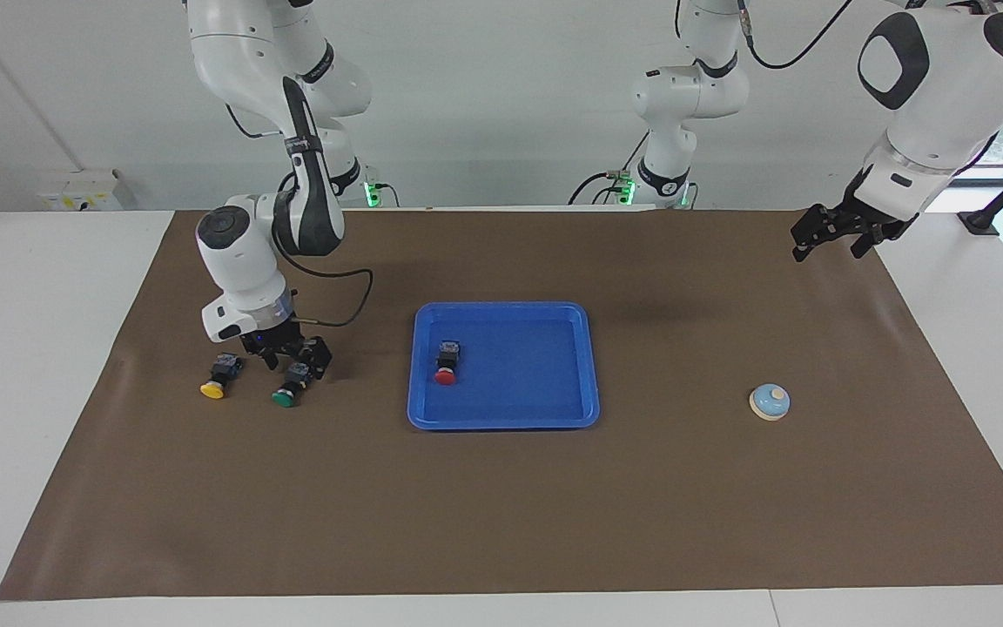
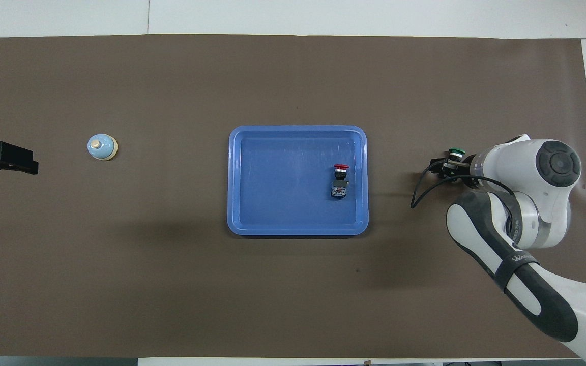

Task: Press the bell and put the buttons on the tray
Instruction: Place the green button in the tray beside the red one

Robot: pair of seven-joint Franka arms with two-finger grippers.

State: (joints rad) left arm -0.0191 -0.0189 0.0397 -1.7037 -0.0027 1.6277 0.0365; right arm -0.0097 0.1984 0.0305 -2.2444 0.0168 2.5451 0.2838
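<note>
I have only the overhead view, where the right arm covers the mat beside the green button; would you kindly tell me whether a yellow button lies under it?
Observer: Yes. The yellow button lies on its side on the mat, beside the green button, toward the right arm's end of the table and outside the tray.
Operator: Thank you. Has the right gripper gripped the green one?
Observer: Not yet. The right gripper is open and low over the green button's black body, with a finger at each side.
</note>
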